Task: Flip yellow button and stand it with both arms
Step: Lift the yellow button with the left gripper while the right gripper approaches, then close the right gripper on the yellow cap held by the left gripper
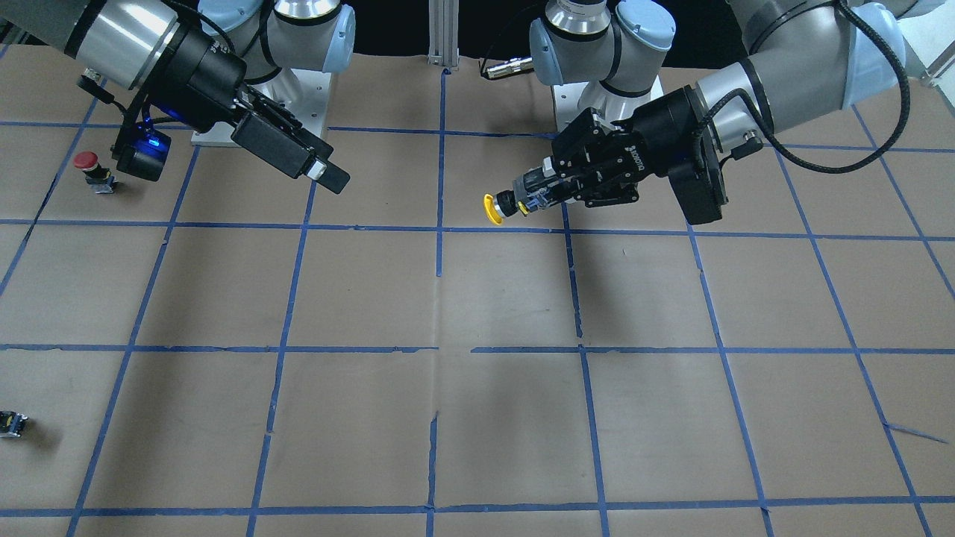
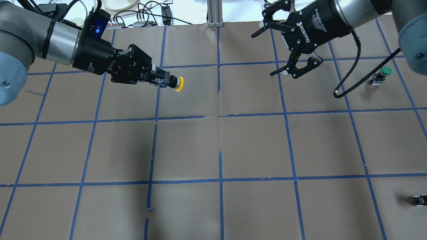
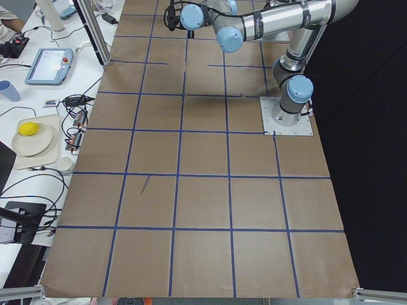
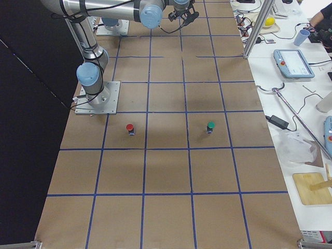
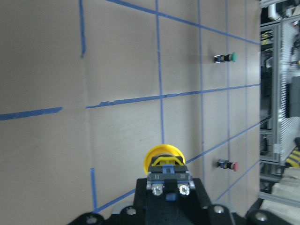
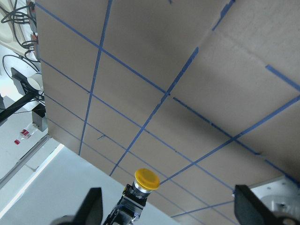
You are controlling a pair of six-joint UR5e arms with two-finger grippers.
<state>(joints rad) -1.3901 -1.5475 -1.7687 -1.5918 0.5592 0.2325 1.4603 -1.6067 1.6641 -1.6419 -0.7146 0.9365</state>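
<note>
Above the table, yellow button sideways, tight in left pincer; right pincer agape.

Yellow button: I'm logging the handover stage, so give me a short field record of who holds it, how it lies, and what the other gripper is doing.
holder: left gripper, shut on the yellow button by its body
orientation: on its side, cap pointing toward the right gripper
support: in the air, off the table
right gripper: open, empty, apart from the button
elsewhere on table: red button and green button, both upright
</note>
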